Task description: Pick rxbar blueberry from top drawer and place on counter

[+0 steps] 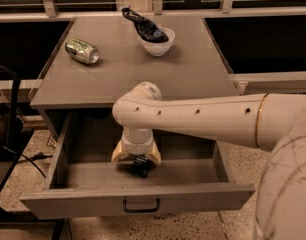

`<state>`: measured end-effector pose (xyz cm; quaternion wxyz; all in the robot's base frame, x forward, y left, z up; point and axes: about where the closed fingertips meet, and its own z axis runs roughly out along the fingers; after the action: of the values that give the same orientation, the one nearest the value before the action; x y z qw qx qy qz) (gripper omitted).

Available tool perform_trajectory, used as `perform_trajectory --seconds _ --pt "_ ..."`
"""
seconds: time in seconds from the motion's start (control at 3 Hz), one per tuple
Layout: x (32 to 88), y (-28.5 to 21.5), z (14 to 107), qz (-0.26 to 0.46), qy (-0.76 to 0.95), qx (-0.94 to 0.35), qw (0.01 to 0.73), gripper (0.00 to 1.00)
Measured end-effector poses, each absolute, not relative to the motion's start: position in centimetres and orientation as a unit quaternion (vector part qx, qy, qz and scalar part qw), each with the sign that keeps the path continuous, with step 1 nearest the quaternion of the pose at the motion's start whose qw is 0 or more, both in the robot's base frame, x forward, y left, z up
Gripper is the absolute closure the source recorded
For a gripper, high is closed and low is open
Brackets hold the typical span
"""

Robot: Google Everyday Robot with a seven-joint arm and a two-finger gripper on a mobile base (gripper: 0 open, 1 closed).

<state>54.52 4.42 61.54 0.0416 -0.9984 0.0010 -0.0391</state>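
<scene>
The top drawer (93, 204) is pulled open below the counter (143, 69). My gripper (137, 159) reaches down into the drawer from the right, near its middle. Its two pale fingers (120, 154) are spread apart. A small dark object, which looks like the rxbar blueberry (141, 166), lies on the drawer floor between and just below the fingertips. My wrist hides its upper part. I cannot tell whether the fingers touch it.
On the counter, a green-silver can (83, 51) lies on its side at the left, and a white bowl (158, 43) holding a dark floppy bag (140, 23) stands at the back. Dark cables and a frame (13, 134) are on the left, on speckled floor.
</scene>
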Motion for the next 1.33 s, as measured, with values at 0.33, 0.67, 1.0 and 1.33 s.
perform_trajectory --seconds 0.33,0.67,1.0,1.33 --pt "54.5 3.9 61.4 -0.038 0.007 -0.998 0.041 0.18" --pt "54.5 2.7 61.1 -0.036 0.022 -0.998 0.038 0.25" --pt "54.5 2.6 61.0 -0.036 0.023 -0.998 0.038 0.30" --pt "54.4 2.3 60.9 -0.035 0.026 -0.998 0.036 0.41"
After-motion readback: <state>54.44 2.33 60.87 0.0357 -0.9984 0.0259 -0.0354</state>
